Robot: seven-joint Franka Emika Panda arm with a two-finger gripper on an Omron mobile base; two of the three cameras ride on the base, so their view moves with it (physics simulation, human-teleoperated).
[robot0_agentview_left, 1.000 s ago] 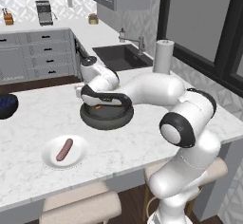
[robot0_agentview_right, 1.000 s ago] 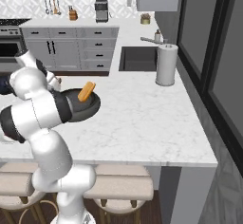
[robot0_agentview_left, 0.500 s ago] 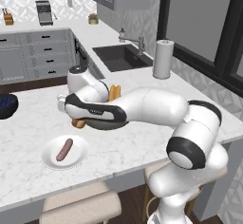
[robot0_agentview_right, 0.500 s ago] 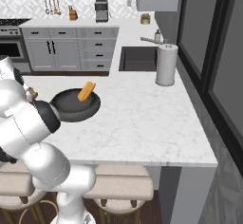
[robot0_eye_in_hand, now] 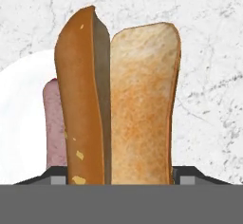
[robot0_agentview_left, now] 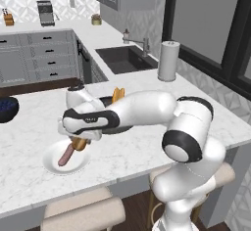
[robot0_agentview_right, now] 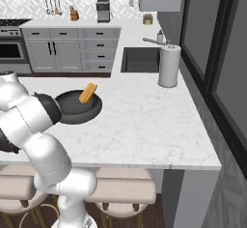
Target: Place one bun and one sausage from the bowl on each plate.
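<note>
Your gripper (robot0_eye_in_hand: 114,182) is clamped on a bun (robot0_eye_in_hand: 118,104), long axis parallel to the sausage (robot0_agentview_left: 65,155) on the white plate (robot0_agentview_left: 51,162) below.

No text, label or number can be read anywhere (appliances are too small).

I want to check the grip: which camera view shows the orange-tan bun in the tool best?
The hand view: the orange-tan bun stands large and unblocked there. In the left base view it peeks from under the white arm.

Marble island (robot0_agentview_right: 144,125), grey cabinets (robot0_agentview_right: 67,55), stools (robot0_agentview_right: 125,191)
</note>
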